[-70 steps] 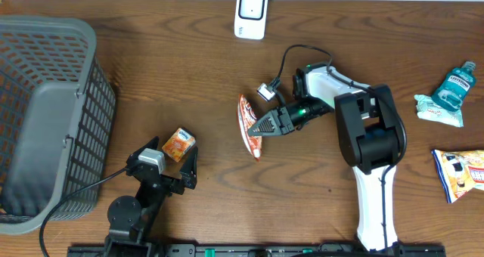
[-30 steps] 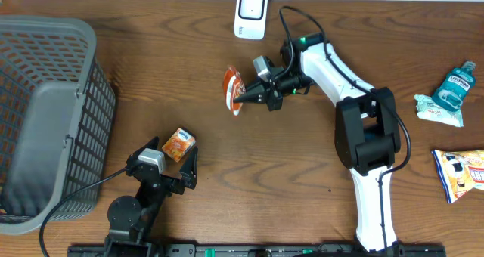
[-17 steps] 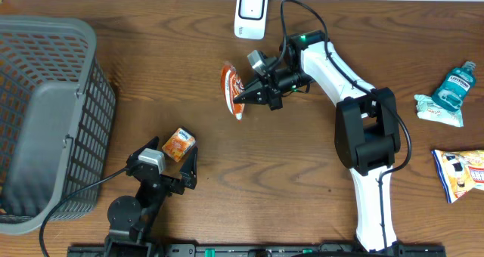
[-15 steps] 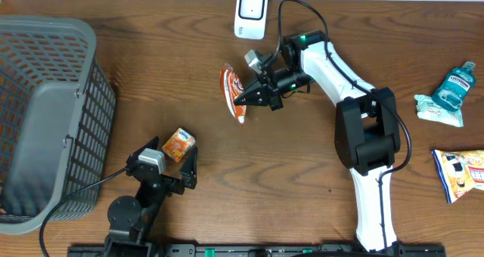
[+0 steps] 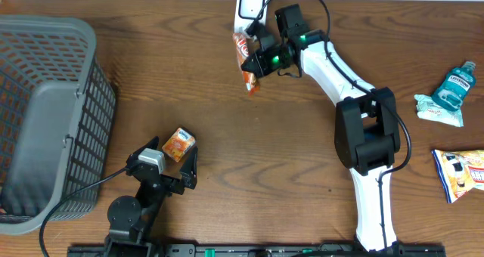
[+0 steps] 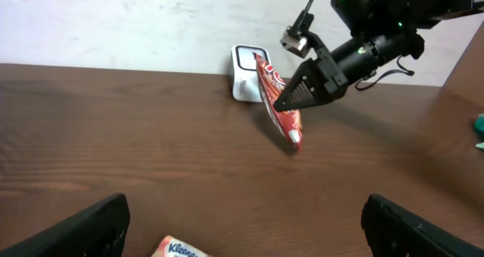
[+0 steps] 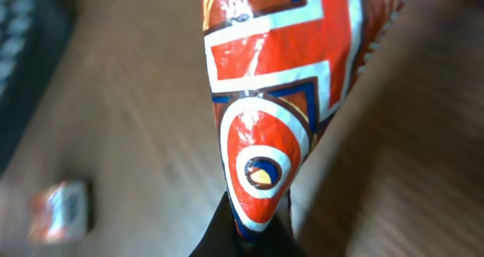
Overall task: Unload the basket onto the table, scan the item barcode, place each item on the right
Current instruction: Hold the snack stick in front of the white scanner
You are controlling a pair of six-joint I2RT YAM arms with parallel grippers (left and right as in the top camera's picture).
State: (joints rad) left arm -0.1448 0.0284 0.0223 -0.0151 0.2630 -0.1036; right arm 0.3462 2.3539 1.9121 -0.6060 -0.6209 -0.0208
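Observation:
A red, white and blue snack packet (image 5: 246, 60) hangs above the table just in front of the white barcode scanner (image 5: 250, 4) at the back edge. My right gripper (image 5: 261, 60) is shut on the packet's edge. The right wrist view shows the packet (image 7: 280, 91) rising from the pinched jaws of the right gripper (image 7: 246, 238). From the left wrist view, the packet (image 6: 278, 102) tilts against the scanner (image 6: 243, 74). My left gripper (image 6: 246, 234) stands wide open and holds nothing, well above the table at the front left.
An orange Kleenex pack (image 5: 179, 144) lies just ahead of the left gripper. A grey mesh basket (image 5: 45, 113) fills the left side. A mouthwash bottle (image 5: 454, 87) and a snack bag (image 5: 461, 174) lie at the far right.
My right gripper has carried the packet from the middle of the table back, close to the scanner, turning it on the way. The left arm has not moved.

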